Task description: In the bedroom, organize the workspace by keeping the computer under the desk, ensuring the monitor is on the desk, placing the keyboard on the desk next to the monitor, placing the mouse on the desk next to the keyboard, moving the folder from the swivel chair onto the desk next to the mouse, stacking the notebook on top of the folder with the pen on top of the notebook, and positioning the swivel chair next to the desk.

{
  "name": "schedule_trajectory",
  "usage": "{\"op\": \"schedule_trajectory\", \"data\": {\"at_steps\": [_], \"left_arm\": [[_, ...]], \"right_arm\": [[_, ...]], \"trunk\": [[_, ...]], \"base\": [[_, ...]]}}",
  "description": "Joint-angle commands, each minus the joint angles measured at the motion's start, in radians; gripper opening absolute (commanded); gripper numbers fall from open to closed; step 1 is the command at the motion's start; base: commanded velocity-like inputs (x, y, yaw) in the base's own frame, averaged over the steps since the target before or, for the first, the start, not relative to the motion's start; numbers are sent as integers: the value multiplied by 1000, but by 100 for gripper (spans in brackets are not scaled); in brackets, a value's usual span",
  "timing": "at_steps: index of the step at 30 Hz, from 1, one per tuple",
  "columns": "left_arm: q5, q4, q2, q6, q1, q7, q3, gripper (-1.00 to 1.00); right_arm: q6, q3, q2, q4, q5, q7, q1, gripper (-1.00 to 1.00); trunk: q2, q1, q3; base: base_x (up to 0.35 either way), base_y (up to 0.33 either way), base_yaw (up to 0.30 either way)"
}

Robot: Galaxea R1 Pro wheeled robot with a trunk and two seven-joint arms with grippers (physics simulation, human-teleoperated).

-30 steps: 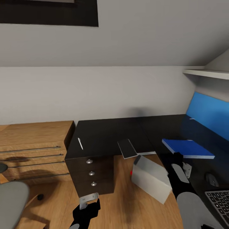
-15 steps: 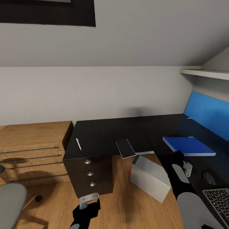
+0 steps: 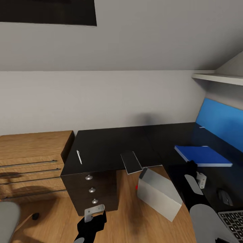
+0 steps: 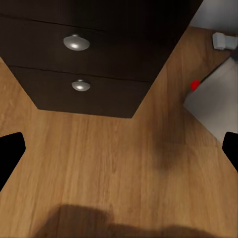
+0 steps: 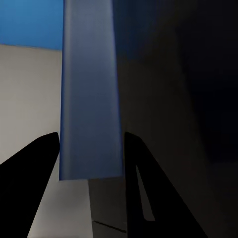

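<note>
The black desk (image 3: 108,145) carries the thin white pen (image 3: 79,157) at its left, the dark notebook (image 3: 131,162) overhanging the front edge, and the blue folder (image 3: 202,155) on the right wing. The mouse (image 3: 225,197) and keyboard (image 3: 234,221) lie nearer me on that wing. The grey-white computer (image 3: 158,194) stands tilted on the floor in the desk's inner corner, also visible as the computer (image 4: 213,104). My right gripper (image 3: 191,166) hovers open at the folder's near corner, with the folder (image 5: 91,99) seen between its fingers. My left gripper (image 3: 94,212) hangs open over the floor. The swivel chair (image 3: 6,222) is at the lower left. The monitor is out of view.
A dark drawer pedestal (image 3: 91,189) with round knobs sits under the desk's left end, close ahead of my left gripper (image 4: 119,148). A light wooden drawer unit (image 3: 33,158) stands left of it. A blue wall panel (image 3: 219,123) and a white shelf (image 3: 219,78) line the right wall.
The whole picture has shifted: the camera moved, sliding the drawer units and chair leftward in frame. Both arms hold the same pose, and only the folder on the desk has moved, a little to the right.
</note>
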Motion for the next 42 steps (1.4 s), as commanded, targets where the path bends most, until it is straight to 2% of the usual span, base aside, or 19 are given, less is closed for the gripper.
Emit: {"op": "schedule_trajectory", "data": {"at_steps": [1,4,8,10,15,23,42], "left_arm": [[7,-4,1,2,0,7,1,100],[7,-13,-1,1,0,8,3,100],[8,-25,-2,1,0,9,4,100],[8,-25,-2,1,0,10,4,100],[8,-26,-2,1,0,10,4,100],[8,-26,-2,1,0,10,4,100],[8,-24,-2,1,0,8,2,100]], "right_arm": [[-7,1,-1,0,-4,-1,0,-100],[-9,1,-2,0,-2,0,0,-100],[-13,2,-28,4,2,-1,7,-100],[-42,4,-34,12,3,-6,8,-100],[-73,6,-38,16,3,-9,9,-100],[-75,7,-39,18,3,-13,9,-100],[-65,11,-39,31,3,-22,9,-100]], "trunk": [[-1,0,-1],[-1,0,-1],[-1,0,-1],[-1,0,-1],[-1,0,-1],[-1,0,-1],[-134,73,-60]], "base": [[12,-5,0],[6,-2,0],[0,0,0],[0,0,0],[0,0,0],[0,0,0],[0,0,0]]}}
